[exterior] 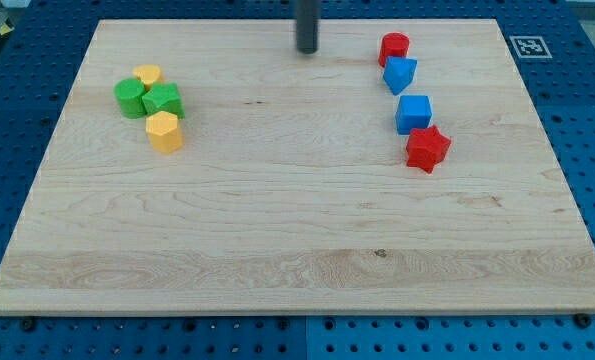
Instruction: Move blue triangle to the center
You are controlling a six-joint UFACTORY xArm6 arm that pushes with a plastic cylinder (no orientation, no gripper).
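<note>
Pale wooden desk (297,230) carries our light, rigid small blue triangle block (399,74); we have no gripper, so my tip (307,50), well left, must push its left face.

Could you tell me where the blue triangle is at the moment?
The blue triangle sits at the view's upper right, just below the red block, above the blue cube, right of my tip.
</note>
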